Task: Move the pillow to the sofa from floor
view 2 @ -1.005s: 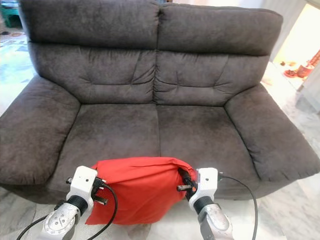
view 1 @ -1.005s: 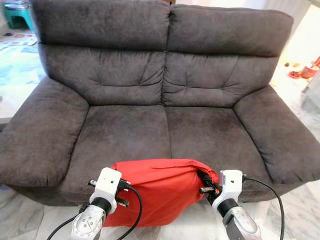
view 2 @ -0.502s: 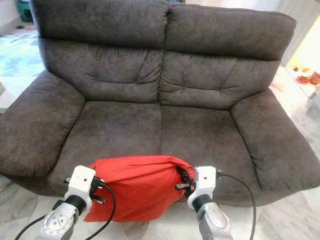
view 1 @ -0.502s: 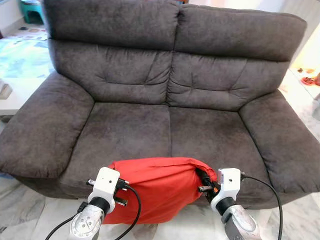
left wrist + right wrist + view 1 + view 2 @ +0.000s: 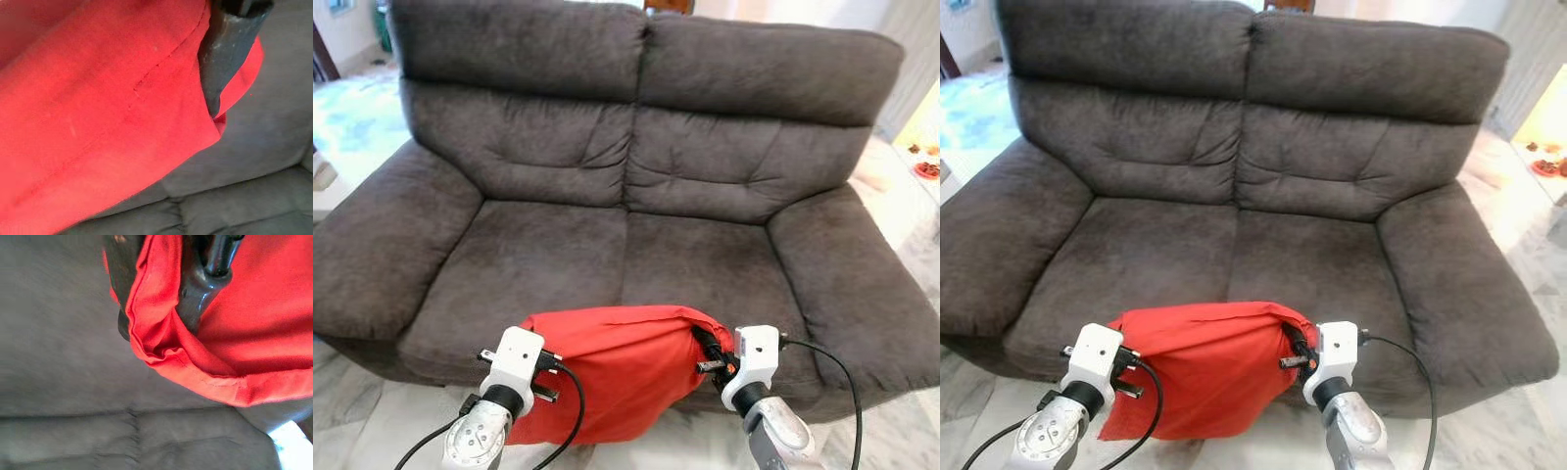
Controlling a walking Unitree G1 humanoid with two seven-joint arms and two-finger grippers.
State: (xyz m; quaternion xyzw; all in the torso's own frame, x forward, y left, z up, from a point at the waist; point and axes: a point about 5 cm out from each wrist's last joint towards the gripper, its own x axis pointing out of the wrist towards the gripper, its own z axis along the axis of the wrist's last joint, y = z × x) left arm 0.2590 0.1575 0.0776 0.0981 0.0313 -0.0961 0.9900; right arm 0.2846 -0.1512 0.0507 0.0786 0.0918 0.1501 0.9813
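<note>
Red pillow (image 5: 622,377) before sofa (image 5: 636,206), right tool (image 5: 161,298) pinching its edge; left tool (image 5: 230,54) pinching its other edge.

The sofa (image 5: 636,196) wears matt, napped grey cloth. The pillow (image 5: 617,367) is smooth red woven fabric with stitched seams. The floor (image 5: 362,421) looks like glossy marble.

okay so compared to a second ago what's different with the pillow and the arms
Little has changed. The view has shifted slightly, which is the camera moving, together with the arms and pillow. The red pillow is still held between the left gripper and right gripper, at the sofa's front edge, not yet set on the seat.
</note>
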